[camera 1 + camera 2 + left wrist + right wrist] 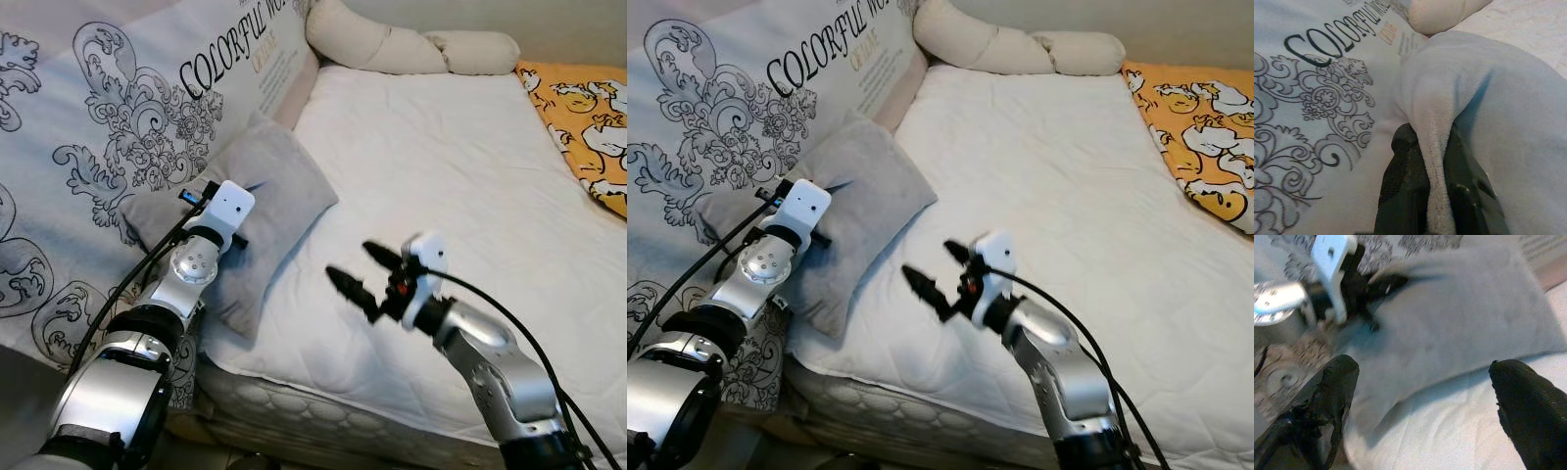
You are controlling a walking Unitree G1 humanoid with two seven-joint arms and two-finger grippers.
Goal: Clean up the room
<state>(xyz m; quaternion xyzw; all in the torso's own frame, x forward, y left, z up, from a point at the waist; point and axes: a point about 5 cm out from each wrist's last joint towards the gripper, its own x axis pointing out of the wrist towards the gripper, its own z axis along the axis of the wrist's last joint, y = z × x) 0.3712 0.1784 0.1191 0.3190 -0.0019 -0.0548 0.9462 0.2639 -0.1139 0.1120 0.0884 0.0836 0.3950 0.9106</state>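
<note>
Pillow (257,201), grey and soft, lies at the left edge of the mattress (441,186), leaning partly against the big printed cushion (108,127) that stands along that side, with one corner just short of the near edge. The left gripper (1436,166) is clenched on the pillow's seam: in the left wrist view a fold of its piped edge is pinched between the two black fingers (1405,176). The right gripper (361,271) hovers above the sheet near the mattress's near edge, just beside the pillow's lower side, its fingers spread wide and pointed at the pillow.

The step in hand looks like moving this pillow to a tidier place, probably up toward the head of the bed where the long cream bolster (392,44) lies. To do it well, I would judge that the left pinch alone is thin: it holds only the rim, and a limp pillow will sag and swing from one corner. The right gripper should come in low over the sheet and close on the near edge, taking a good fold of fabric rather than the surface alone. With both holds set, lift evenly so the pillow clears the printed cushion without dragging it down. Keep the cables on the left arm (147,323) free of the cushion's edge. The orange blanket (583,117) at the far right corner is well apart and no hindrance.
</note>
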